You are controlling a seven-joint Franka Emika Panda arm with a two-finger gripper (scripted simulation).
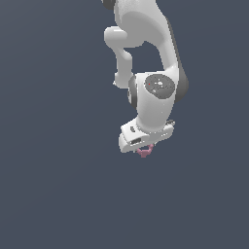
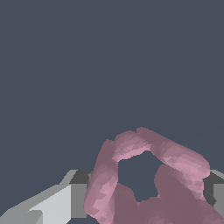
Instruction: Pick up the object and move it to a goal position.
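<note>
Arm: the white Panda arm comes down from the top centre of the exterior view, bends through a fat round joint with a grey cap, and ends just below the middle of the frame.

Gripper: the gripper hangs off the white hand block, tilted so its low end points toward the exterior view's left. In the wrist view the gripper shows as one pale grey finger with a dark pad at lower left, and the edge of another finger at the lower right corner.

Grip: clenched on the pink ring, which sits between the two fingers and touches the pad on each side.

Object: the pink ring peeks out right under the hand block, a little below centre in the exterior view, mostly hidden by the gripper. In the wrist view the pink ring fills the lower middle and lower right, knobbly, with a hole through its middle showing the dark background.

Surroundings: a plain dark slate-blue background everywhere; I cannot tell whether the ring is resting on a surface or held clear of it.
</note>
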